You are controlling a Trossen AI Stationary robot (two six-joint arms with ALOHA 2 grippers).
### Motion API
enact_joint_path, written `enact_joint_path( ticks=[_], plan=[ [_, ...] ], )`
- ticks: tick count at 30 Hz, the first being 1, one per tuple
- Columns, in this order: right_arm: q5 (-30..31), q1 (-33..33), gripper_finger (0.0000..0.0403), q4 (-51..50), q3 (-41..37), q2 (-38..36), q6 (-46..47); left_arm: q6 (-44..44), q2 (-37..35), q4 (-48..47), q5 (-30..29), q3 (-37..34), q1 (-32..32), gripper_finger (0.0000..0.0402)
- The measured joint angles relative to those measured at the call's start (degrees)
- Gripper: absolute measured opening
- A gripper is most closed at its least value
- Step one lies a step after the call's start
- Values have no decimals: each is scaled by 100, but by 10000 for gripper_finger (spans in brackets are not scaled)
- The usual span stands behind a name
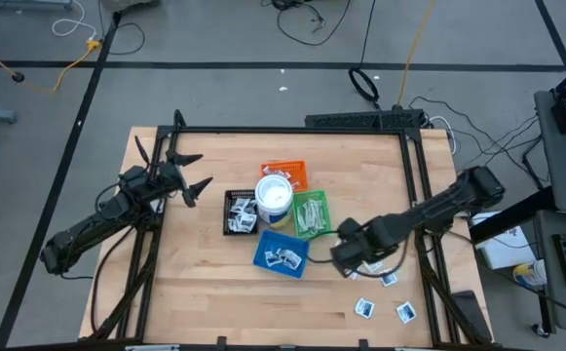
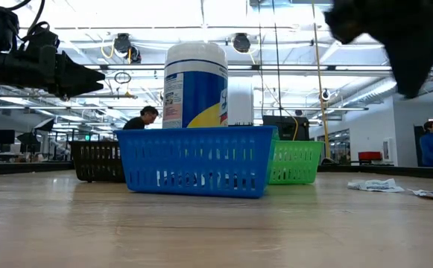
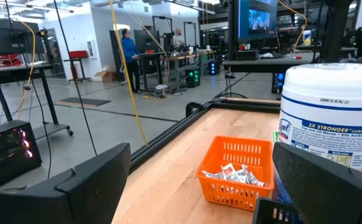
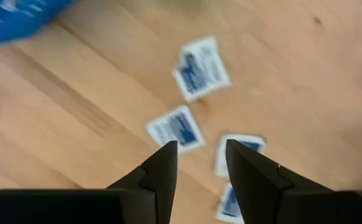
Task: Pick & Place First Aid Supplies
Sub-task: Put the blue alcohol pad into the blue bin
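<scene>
Wooden table [image 1: 214, 292]: right gripper [image 4: 200, 152] part-open, empty above packets [image 4: 176, 127] (high view hides this).

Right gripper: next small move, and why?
Probably sideways, away from the blue tray, over the packets further right. The right gripper hangs above the bare wood with its fingers a little apart and nothing between them; loose white packets lie flat below, right of the blue tray. The left gripper waits open, far side.
</scene>
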Motion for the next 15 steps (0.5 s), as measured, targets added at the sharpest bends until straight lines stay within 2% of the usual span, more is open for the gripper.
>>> enact_joint_path(
  ticks=[8, 15],
  plan=[
    [-17, 467, 130, 1, -939, -787, 642, 0, 0, 0, 0, -1, 0, 397],
    [-39, 747, 130, 286, -1440, -893, 841, 0, 0, 1, 0, -1, 0, 397]
  ],
)
